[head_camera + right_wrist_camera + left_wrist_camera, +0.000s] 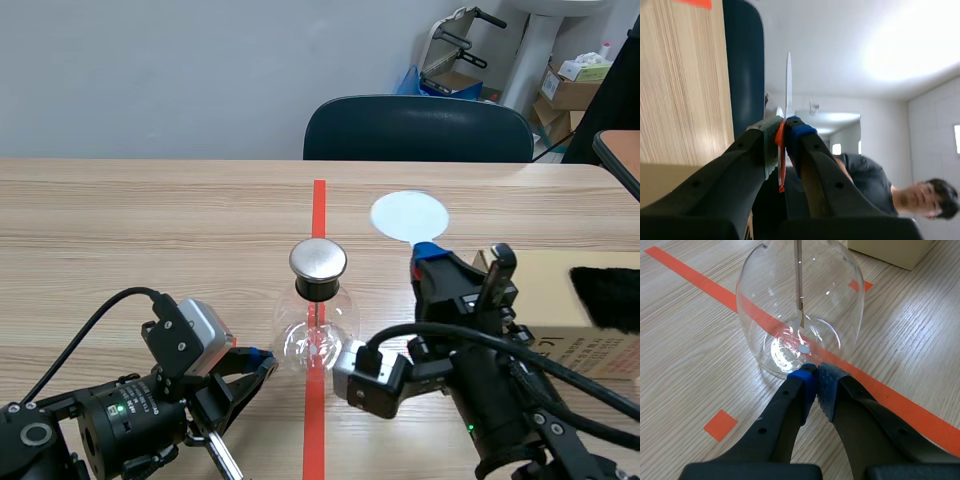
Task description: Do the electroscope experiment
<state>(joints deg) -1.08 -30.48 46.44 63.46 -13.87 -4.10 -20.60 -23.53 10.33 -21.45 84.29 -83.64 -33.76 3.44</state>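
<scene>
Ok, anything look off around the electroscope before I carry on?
Nothing stands out: the electroscope stands upright on the tape line, glass unbroken, and the right jaws hold the white disc apart from it.

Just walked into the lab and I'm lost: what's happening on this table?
Two robot arms are working around a glass electroscope that stands on the red tape line. The right gripper is shut on a white round disc, held up beside the metal cap without touching it. The left gripper, shut on nothing, sits at the electroscope's base.
</scene>
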